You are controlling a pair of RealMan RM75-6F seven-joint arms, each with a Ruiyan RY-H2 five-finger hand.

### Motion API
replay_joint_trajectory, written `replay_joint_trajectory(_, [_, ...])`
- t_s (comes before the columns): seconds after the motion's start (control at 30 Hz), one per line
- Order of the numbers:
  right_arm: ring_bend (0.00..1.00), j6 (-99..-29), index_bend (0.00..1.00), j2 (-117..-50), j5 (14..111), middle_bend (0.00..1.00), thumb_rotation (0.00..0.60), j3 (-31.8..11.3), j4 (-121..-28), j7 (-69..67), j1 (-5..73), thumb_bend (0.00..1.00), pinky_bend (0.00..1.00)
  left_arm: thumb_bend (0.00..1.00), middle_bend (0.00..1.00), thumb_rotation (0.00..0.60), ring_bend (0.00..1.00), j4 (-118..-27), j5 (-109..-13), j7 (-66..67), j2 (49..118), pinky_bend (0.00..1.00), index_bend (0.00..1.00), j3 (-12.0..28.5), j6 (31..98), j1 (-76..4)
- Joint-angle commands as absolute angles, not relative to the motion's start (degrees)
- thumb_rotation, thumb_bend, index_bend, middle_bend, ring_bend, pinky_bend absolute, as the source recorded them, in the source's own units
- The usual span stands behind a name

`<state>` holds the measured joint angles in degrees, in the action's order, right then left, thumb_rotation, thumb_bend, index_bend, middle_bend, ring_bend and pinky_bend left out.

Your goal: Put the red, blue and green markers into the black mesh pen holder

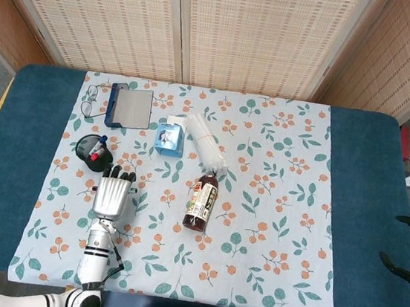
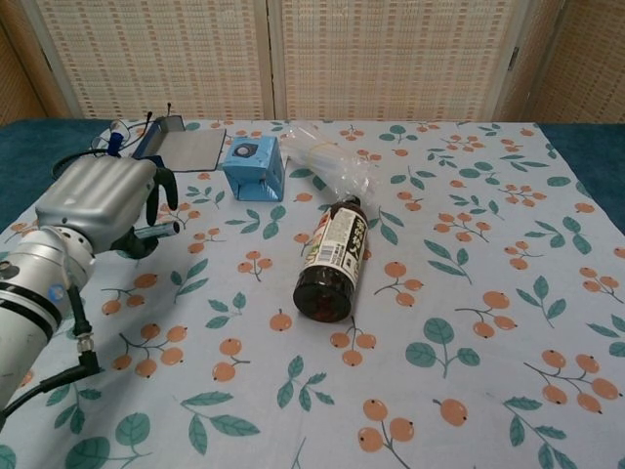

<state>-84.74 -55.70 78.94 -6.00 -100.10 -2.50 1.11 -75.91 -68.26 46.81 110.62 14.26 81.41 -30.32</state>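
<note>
The left hand (image 2: 103,200), fingers curled around a marker (image 2: 156,232) just beside the black mesh pen holder (image 1: 90,151), could clip its rim, tipping it.

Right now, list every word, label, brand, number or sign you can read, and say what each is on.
Dark bottle, lying on its side: its label carries print, too small and blurred to read in either view.
Blue box: a pale mark on top, no readable text.
Blue-edged tray: no lettering visible.
Black mesh pen holder and the markers in it: no legible print.
Left hand: no markings readable.
Nothing can be quoted.
</note>
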Motion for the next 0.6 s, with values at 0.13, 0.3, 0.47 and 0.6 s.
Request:
replay_joint_trajectory(0.13, [0.23, -85.02, 0.28, -55.56, 79.27, 0.08, 0.6, -6.01, -100.17, -3.03, 1.0, 0.1, 0.18, 0.28, 0.61, 0.6, 0.26, -104.54, -73.42, 51.1, 91.81, 0.21, 0.46, 15.04, 88.67, -25.53])
replay_joint_trajectory(0.3, [0.23, -85.15, 0.28, -55.5, 79.66, 0.08, 0.6, -5.96, -100.29, -3.22, 0.99, 0.1, 0.18, 0.28, 0.62, 0.6, 0.26, -117.22, -70.36, 46.37, 81.96, 0.21, 0.46, 20.35, 86.7, -25.09])
replay_joint_trajectory(0.47, [0.23, -85.94, 0.28, -55.24, 80.13, 0.08, 0.6, -5.95, -100.61, -3.33, 0.66, 0.1, 0.18, 0.28, 0.63, 0.6, 0.26, -116.86, -62.24, 33.69, 76.69, 0.22, 0.47, 29.13, 80.07, -27.83])
replay_joint_trajectory(0.6, [0.23, -86.26, 0.28, -55.11, 80.23, 0.08, 0.6, -5.97, -100.76, -3.51, 0.5, 0.1, 0.18, 0.28, 0.62, 0.6, 0.29, -109.9, -56.2, 22.43, 75.64, 0.25, 0.48, 33.21, 73.23, -30.4])
